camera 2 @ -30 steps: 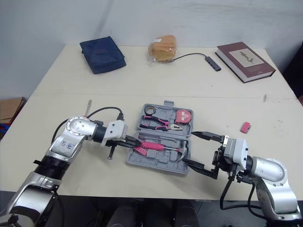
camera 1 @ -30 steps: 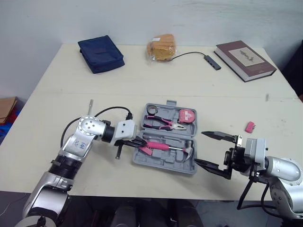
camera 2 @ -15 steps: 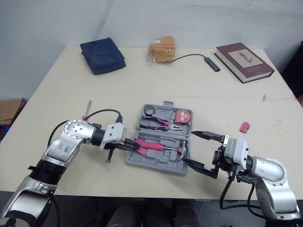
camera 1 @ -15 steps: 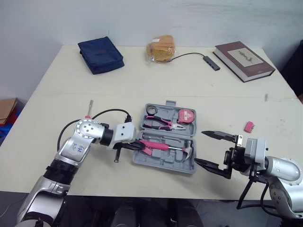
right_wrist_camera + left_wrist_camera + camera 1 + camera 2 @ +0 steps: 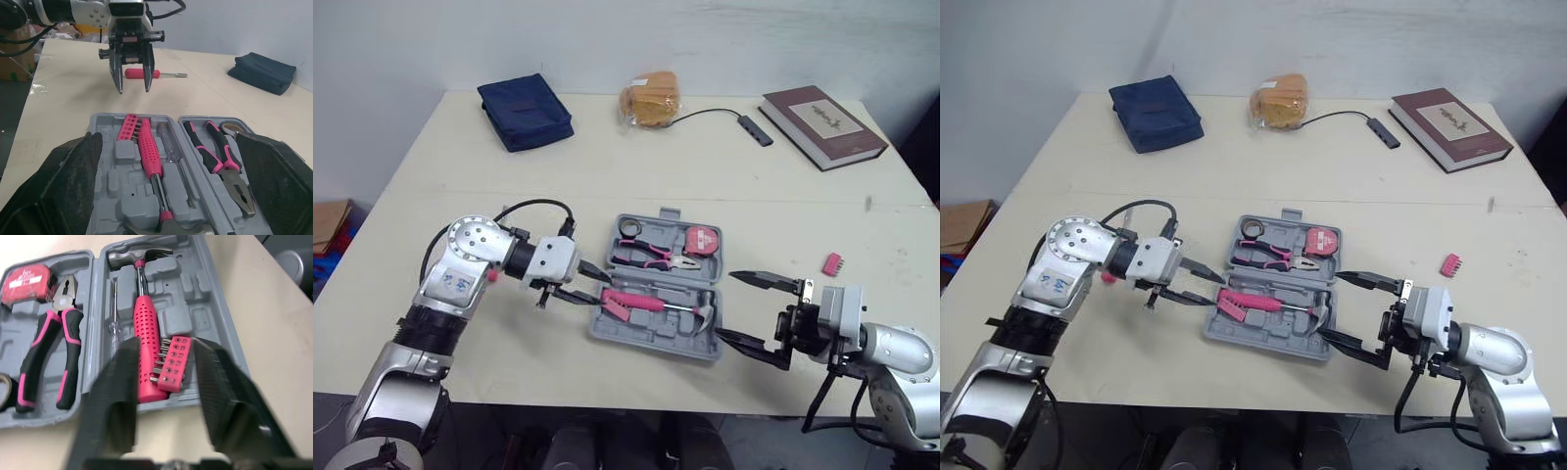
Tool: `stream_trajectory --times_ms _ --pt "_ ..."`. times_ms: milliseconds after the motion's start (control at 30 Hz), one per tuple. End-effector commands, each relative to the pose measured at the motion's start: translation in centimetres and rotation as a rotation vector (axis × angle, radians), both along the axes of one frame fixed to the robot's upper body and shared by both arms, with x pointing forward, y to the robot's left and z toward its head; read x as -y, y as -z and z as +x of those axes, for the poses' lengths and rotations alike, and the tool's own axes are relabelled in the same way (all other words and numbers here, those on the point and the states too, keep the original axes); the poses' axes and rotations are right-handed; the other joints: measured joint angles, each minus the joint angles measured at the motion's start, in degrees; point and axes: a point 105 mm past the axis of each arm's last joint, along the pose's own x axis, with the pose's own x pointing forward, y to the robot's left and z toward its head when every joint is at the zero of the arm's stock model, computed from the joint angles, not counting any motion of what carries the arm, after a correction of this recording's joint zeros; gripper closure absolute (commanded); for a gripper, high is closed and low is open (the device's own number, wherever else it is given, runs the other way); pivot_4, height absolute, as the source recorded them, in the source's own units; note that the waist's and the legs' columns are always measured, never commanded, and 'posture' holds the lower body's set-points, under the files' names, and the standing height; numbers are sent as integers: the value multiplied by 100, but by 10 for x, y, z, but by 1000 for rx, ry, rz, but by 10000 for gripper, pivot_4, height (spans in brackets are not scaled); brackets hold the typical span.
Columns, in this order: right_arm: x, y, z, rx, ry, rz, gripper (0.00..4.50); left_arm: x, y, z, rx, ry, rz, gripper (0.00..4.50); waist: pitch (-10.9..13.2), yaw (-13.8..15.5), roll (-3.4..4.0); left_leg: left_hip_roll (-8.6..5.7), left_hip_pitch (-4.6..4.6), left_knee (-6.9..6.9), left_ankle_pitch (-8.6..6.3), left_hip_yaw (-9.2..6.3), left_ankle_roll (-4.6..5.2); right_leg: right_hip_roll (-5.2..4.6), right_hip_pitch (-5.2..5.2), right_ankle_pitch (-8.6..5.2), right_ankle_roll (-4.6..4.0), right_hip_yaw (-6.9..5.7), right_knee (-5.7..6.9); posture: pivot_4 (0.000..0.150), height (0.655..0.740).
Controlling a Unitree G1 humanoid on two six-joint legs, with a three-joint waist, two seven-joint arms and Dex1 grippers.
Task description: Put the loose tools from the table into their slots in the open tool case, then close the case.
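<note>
Change: the left pincer (image 5: 604, 290) has drawn back leftward. Half a second ago its tips were over the pink handle end in the case; now they stand over the case's left edge.
Left pincer: its fingers are moderately apart with nothing between them, and they point at the case.
Bit holder: a small pink ribbed plastic bit holder (image 5: 171, 364) lies in the case half nearer the robot. It touches the end of the hammer's handle, just ahead of the left pincer's tips and clear of them.
Case: the grey moulded plastic tool case (image 5: 646, 341) lies open and flat on the cream table (image 5: 607, 176).
Near half: it holds the pink-handled steel hammer (image 5: 641, 300) and a thin clear-handled tester screwdriver (image 5: 114, 328) beside it.
Far half: it holds pink-and-black pliers (image 5: 651, 257), a pink tape measure (image 5: 700, 240) and a black tape roll (image 5: 628, 228).
Right pincer: the right pincer (image 5: 724, 305) is spread wide and empty, just beside the case's right edge by the hammer head.
Loose tools: a pink-handled screwdriver with a metal shaft (image 5: 142, 74) lies on the table behind the left pincer, on the side away from the case. A second pink bit strip (image 5: 831, 262) lies to the right of the case, well apart from it.
Far edge: along it lie a navy fabric pouch (image 5: 525, 111), a bagged bread roll (image 5: 648, 98), a grey cabled hub (image 5: 754, 129) and a maroon hardback book (image 5: 822, 124).
</note>
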Motion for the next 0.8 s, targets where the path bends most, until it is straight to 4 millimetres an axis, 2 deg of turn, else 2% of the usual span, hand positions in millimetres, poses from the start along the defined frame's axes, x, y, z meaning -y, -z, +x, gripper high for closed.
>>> stream_trajectory --times_ms 33,333,767,800 --pt "0 -5 -1 30 1 8 0 5 5 7 28 12 85 24737 0 0 -1 0 -2 0 0 0 0 1 -1 0 0 -1 0 1500 7400" --pt "-1 -5 -2 33 9 10 0 14 17 11 -22 19 159 24737 0 -3 -1 2 -21 3 1 -5 1 7 -10 2 4 -8 9 1500 7400" --pt "0 -5 -4 35 22 11 0 9 29 11 -44 9 233 24737 0 -13 0 3 -17 4 2 -6 1 7 -10 2 4 -7 6 1500 7400" --pt "0 -5 -4 35 23 10 0 8 30 11 -46 8 233 27175 0 -14 0 3 -17 4 2 -6 1 7 -10 2 4 -7 6 1500 7400"
